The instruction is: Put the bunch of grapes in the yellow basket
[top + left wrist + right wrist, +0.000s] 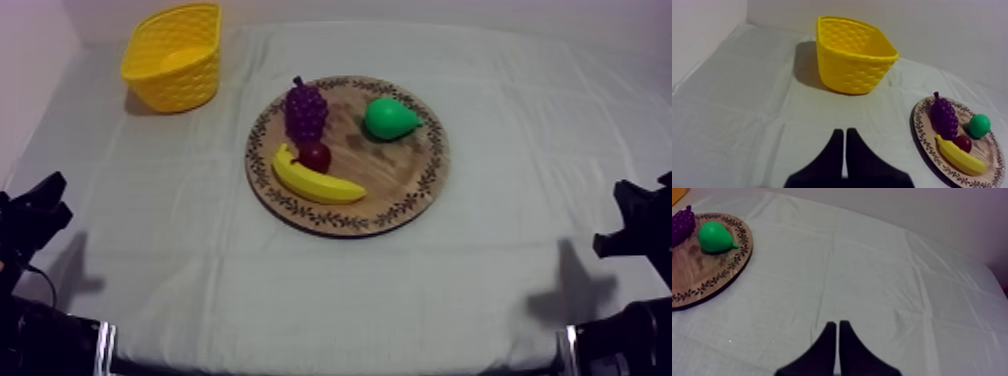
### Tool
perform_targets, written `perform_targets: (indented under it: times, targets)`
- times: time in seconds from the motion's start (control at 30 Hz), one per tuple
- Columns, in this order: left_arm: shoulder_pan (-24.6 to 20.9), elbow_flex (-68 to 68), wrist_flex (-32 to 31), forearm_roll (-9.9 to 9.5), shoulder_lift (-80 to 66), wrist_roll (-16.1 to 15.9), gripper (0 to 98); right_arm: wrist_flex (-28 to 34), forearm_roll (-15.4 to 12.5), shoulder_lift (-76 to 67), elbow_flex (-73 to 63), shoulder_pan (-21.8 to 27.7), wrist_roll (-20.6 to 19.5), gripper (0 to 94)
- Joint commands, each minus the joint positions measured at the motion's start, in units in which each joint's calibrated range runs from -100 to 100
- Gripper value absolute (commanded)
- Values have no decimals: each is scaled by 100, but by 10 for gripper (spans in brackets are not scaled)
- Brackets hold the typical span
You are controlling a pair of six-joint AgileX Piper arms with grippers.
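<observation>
A purple bunch of grapes [305, 110] lies on the round wooden board [420, 180] at its far left side, stem pointing away. The yellow basket [176, 58] stands at the table's far left, apart from the board. In the left wrist view the grapes [944, 115] sit on the board [921, 131] and the basket [853, 55] stands farther off. My left gripper [844, 136] is shut on nothing, well above bare cloth. My right gripper [837, 326] is shut too, over cloth well clear of the board [717, 273]. Both arms rest at the table's near corners [30, 215] [640, 225].
Also on the board are a banana [315, 180] at the near left, a small red fruit [316, 156] touching the grapes and banana, and a green pear [389, 118] at the far right. The cloth's near edge runs between the arms.
</observation>
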Motion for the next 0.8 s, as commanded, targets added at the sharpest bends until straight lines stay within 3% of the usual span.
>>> perform_targets:
  times: [0.0,0.67,0.77]
  targets:
    - [2,0,-4,0,0,2,1,-5,1,-2,-1,1,2,5]
    - [-7,0,-4,-7,0,7,2,-5,1,-2,-1,1,0,5]
    - [-42,0,-4,-25,0,-104,1,-5,1,-2,-1,1,-1,5]
